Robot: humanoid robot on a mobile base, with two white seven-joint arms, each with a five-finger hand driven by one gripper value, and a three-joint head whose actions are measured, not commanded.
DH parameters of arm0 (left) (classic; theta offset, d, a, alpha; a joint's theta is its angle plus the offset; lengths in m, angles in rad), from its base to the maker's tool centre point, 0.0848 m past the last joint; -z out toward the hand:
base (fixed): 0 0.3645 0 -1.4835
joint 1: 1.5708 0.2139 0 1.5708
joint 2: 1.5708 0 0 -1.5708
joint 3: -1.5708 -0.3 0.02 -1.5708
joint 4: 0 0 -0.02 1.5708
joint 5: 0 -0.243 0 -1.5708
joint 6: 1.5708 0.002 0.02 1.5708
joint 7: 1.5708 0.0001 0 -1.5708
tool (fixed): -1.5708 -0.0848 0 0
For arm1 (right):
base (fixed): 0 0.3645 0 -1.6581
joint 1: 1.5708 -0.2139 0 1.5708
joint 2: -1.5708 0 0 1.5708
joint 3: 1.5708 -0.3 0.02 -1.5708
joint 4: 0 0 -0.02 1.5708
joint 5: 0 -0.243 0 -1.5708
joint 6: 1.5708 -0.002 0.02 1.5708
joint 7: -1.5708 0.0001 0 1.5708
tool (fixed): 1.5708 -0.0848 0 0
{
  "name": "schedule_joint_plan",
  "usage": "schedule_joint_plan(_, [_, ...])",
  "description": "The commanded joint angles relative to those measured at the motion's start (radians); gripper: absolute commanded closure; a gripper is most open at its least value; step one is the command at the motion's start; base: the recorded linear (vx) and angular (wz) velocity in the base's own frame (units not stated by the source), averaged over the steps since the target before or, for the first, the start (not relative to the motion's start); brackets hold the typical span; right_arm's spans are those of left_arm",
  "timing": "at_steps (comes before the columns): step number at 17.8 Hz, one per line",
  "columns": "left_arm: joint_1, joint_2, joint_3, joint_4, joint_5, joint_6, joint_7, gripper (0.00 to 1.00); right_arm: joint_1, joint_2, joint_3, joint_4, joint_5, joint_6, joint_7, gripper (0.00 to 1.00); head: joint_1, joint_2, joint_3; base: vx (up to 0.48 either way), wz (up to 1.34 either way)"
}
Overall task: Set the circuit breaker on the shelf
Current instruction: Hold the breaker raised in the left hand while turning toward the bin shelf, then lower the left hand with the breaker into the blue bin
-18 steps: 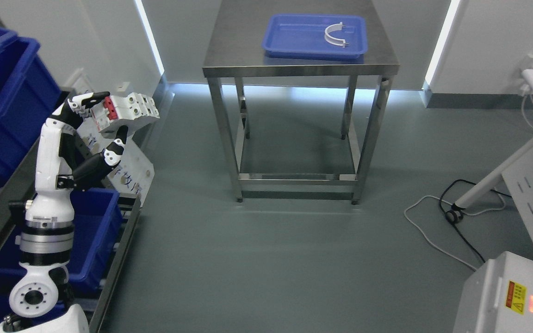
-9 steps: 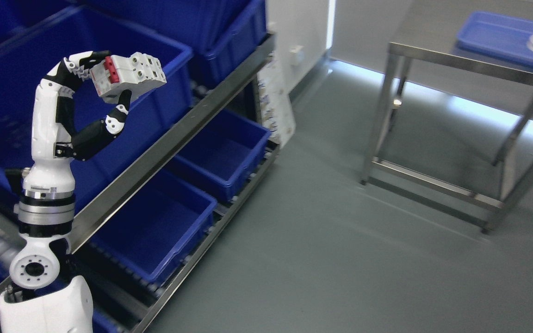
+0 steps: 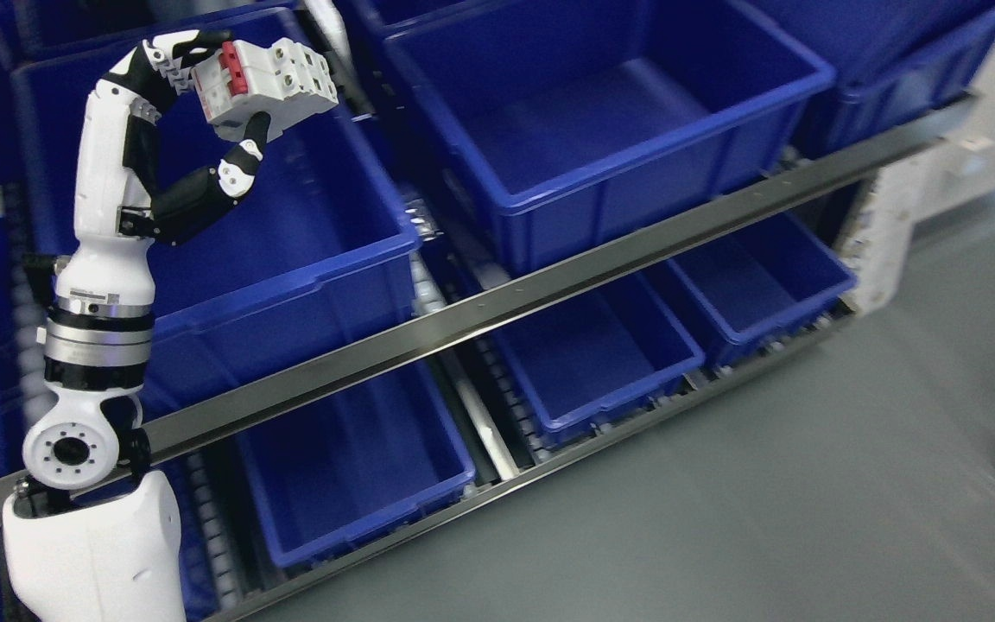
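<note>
My left hand [image 3: 204,112] is up high at the left of the head view, fingers curled tight around the circuit breaker [image 3: 269,82]. Upper fingers [image 3: 171,53] hook over its top edge, the thumb [image 3: 243,160] presses up from below, and the white body with its red switch [image 3: 231,69] sticks out to the right of my grip, tilted a little. The breaker is in the air, touching nothing but my hand.

Behind it sits a big blue bin [image 3: 290,259] on the upper level of the shelf [image 3: 549,289], and the breaker hangs in front of that bin's open top, near its back rim. Just to the right is a second large blue bin [image 3: 636,164], open side up. A long metal rail runs diagonally across the shelf front beneath both. Under the rail, three smaller blue bins line up on rollers: one lower left [image 3: 359,484], one in the middle [image 3: 601,363], one farther right [image 3: 757,276]. Grey floor [image 3: 765,501] fills the lower right. My forearm [image 3: 104,225] rises from the bottom left corner, crossing in front of the rail.
</note>
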Motion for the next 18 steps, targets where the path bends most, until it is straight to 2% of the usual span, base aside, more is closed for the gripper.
schedule_joint_plan(1, [-0.050,0.104,-0.063,0.057,-0.020,0.028,-0.001,0.96,0.000,-0.018,0.020,0.000,0.000,0.064,0.000,0.00,0.0000,0.000,0.000,-0.016,1.07])
schedule_joint_plan(8, [-0.136,0.178,-0.064,0.157,-0.025,0.045,-0.001,0.96,0.000,-0.018,0.020,0.000,0.000,0.064,0.000,0.00,0.0000,0.000,0.000,0.072,0.47])
schedule_joint_plan(11, [-0.207,0.251,-0.122,0.238,-0.065,0.057,-0.039,0.96,0.000,-0.018,0.020,0.000,0.000,0.064,0.000,0.00,0.0000,0.000,0.000,0.089,0.15])
schedule_joint_plan(14, [-0.259,0.253,-0.173,0.315,-0.073,0.057,-0.181,0.95,0.000,-0.018,0.020,0.000,0.000,0.064,0.000,0.00,0.0000,0.000,0.000,0.090,0.12])
schedule_joint_plan(18, [-0.340,0.207,-0.175,0.508,-0.197,0.056,-0.181,0.95,0.000,-0.018,0.020,0.000,0.000,0.064,0.000,0.00,0.0000,0.000,0.000,0.077,0.04])
